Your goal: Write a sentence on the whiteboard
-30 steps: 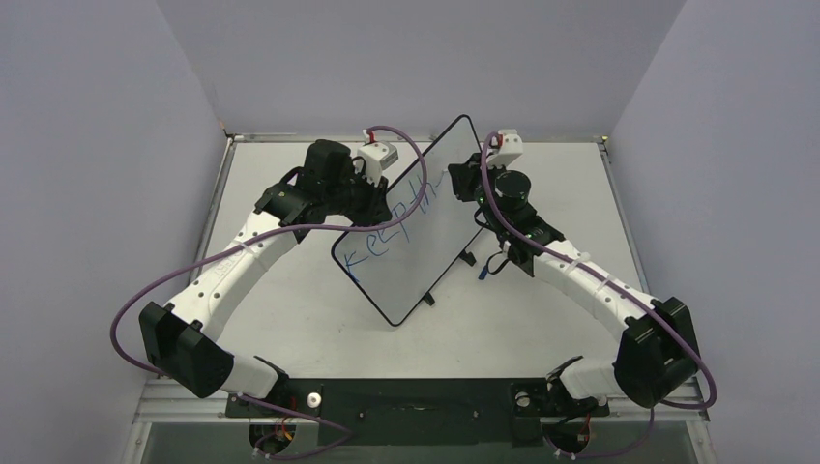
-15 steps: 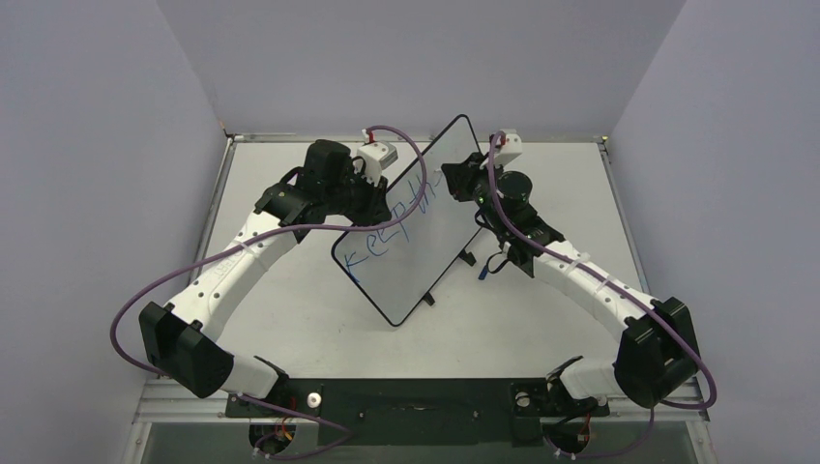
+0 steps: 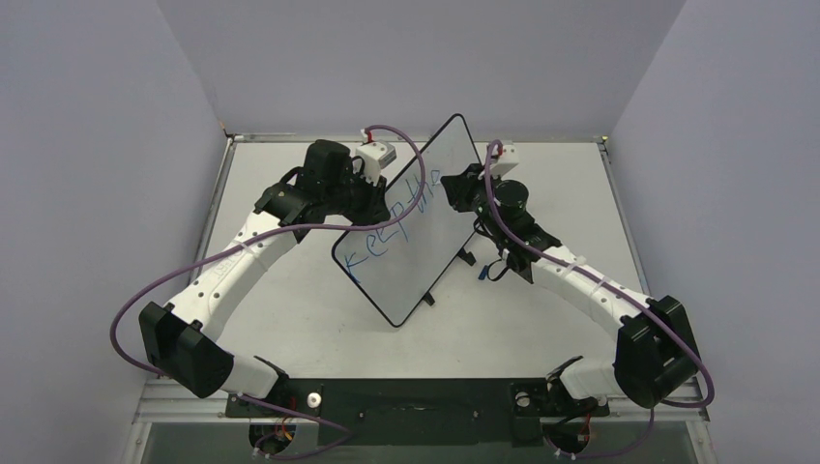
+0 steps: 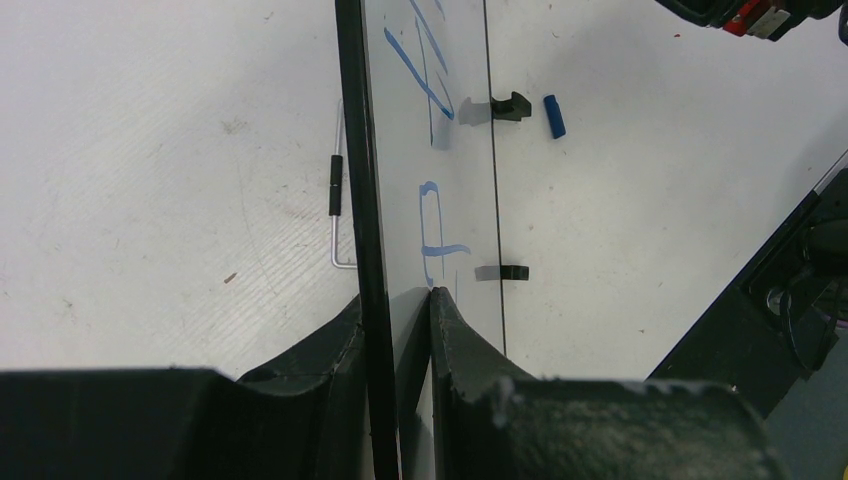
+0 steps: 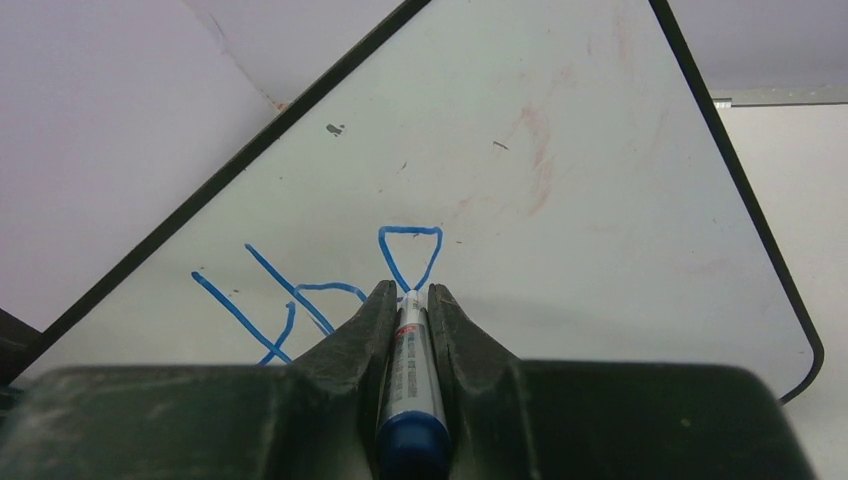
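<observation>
Mid-table, the left gripper (image 4: pixel 398 300) pinches the rim of the tilted whiteboard (image 3: pixel 418 263); that hold must be rigid. Beyond, the right gripper (image 5: pixel 405 295), clenched on the blue marker (image 5: pixel 408 372), should press lightly, extending the sentence (image 3: pixel 387 230) upward

Colours noted: whiteboard (image 3: pixel 425 242) white, thin black rim; sentence (image 3: pixel 387 232) blue strokes; marker (image 5: pixel 408 370) silver barrel, blue end; cap (image 3: pixel 481 274), 4 o'clock of whiteboard, blue; table (image 3: pixel 290 300) pale grey; cables (image 3: pixel 126 309) purple.

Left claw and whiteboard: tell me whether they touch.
Touching. The left wrist view shows the left claw shut on the whiteboard at its edge, one finger pressed against each face with no gap.
</observation>
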Controlling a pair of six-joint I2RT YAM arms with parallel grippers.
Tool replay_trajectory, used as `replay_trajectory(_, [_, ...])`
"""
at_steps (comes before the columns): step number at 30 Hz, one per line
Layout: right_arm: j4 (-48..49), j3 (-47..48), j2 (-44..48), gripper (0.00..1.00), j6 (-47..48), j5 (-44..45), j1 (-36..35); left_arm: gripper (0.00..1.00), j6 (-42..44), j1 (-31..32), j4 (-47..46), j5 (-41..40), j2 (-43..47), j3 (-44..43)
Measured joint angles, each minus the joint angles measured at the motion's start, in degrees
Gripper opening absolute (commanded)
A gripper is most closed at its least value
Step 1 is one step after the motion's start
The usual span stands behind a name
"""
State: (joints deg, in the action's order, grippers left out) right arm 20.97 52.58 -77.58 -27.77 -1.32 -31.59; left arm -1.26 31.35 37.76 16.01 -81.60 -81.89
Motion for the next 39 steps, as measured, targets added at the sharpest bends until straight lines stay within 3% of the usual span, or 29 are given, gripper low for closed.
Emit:
replay_trajectory(17, [-1.3, -0.9, 0.0, 0.0, 0.9, 0.9, 1.2, 0.0, -0.2, 0.0, 0.0, -0.1, 0.0, 0.0])
replay_trajectory(32, [-5.9, 4.5, -0.2, 0.0, 3.0, 2.8, 2.7, 0.0, 0.7, 0.0, -0.3, 1.2, 0.1, 0.1])
replay_trajectory(39, [-10.1, 4.7, 4.2, 0.0, 3.3, 3.8, 2.7, 0.0, 1.0, 0.1, -0.7, 1.2, 0.7, 0.7])
